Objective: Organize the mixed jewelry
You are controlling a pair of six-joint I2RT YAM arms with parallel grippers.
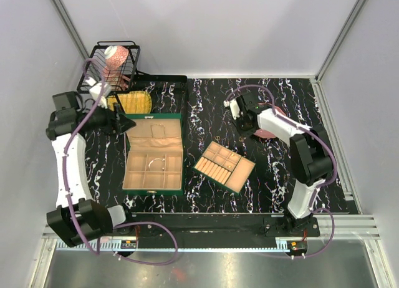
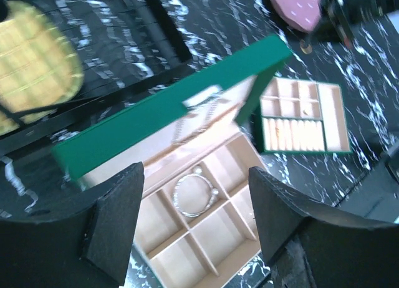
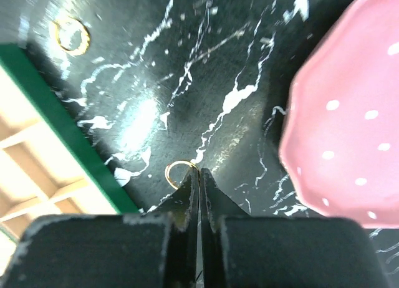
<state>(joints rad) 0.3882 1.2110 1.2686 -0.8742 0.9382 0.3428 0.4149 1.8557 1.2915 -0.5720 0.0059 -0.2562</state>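
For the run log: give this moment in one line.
right gripper: shut on gold hoop | left gripper: open, by green box

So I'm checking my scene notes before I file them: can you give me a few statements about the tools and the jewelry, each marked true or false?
1. The left tool is shut. False: its jaws stand open above the box.
2. The right tool is shut, its tips at a gold hoop on the table. True.
3. A second gold hoop lies on the plate. False: it lies on the table, apart from the plate.
4. A silver hoop lies in a compartment of the box. True.
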